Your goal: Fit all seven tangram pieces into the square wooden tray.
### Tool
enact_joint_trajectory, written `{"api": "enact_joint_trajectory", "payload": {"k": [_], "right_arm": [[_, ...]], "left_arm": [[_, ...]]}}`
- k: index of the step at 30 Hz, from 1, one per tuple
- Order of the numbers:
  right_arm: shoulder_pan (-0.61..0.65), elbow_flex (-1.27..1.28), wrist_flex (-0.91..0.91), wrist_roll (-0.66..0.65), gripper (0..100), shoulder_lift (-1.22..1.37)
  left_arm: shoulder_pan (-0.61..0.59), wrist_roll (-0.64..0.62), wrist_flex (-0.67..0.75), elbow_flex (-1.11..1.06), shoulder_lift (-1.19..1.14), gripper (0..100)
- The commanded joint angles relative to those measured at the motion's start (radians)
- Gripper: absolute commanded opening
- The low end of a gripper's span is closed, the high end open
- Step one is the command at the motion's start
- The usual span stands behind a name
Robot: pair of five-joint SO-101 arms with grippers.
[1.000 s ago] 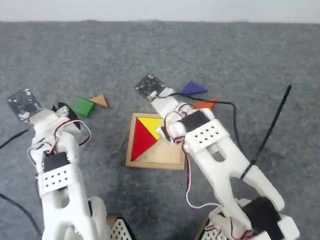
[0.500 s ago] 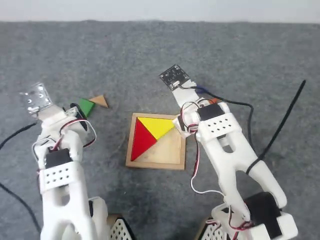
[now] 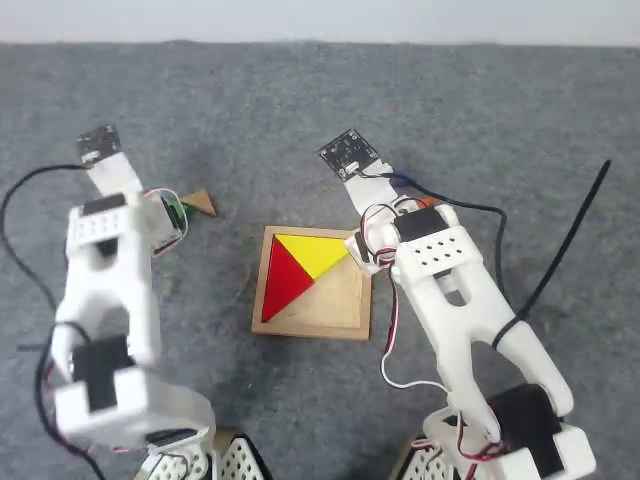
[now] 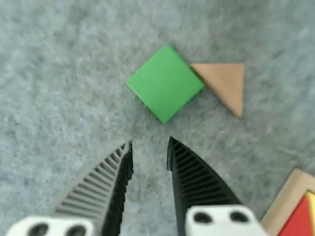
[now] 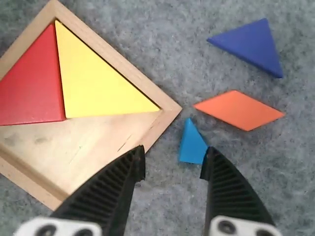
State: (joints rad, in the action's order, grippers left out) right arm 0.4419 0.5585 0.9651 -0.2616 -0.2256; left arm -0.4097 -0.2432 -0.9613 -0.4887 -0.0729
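We found the left gripper (image 4: 149, 143) empty, its jaws only narrowly parted. The green square (image 4: 165, 83) lay just ahead of the tips, turned corner-on, one corner touching the tan triangle (image 4: 224, 84). In the high view that pair sat left of centre. The wooden tray (image 3: 315, 330) at centre held the red triangle (image 3: 283, 282) and yellow triangle (image 3: 315, 252). The right gripper (image 5: 174, 150) hung half open over the small blue triangle (image 5: 191, 143), just beside the tray's corner. All pieces looked flat, smooth and hard-edged on coarse grey carpet (image 3: 480, 110). We judged the left arm nearer the square; its jaws would need to widen and meet flat sides, not corners.
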Motion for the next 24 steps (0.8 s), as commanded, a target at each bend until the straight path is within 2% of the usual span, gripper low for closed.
{"api": "enact_joint_trajectory", "payload": {"k": [1,7,12,18,24], "right_arm": [[-0.022,-0.015,-0.024,-0.02,20.2,-0.016],[-0.082,-0.118,-0.021,-0.086,20.4,0.068],[-0.084,-0.434,0.14,-0.304,21.1,0.272],[-0.082,-0.832,0.294,-0.595,31.5,0.593],[-0.085,-1.134,0.398,-0.85,28.8,0.854]], "left_arm": [[0.008,0.015,-0.114,0.151,-0.072,12],[0.029,0.052,-0.138,0.14,-0.043,11],[0.068,0.055,-0.044,0.021,0.051,12],[0.064,0.055,-0.006,-0.041,0.11,12],[0.064,0.057,-0.005,-0.048,0.114,11]]}}
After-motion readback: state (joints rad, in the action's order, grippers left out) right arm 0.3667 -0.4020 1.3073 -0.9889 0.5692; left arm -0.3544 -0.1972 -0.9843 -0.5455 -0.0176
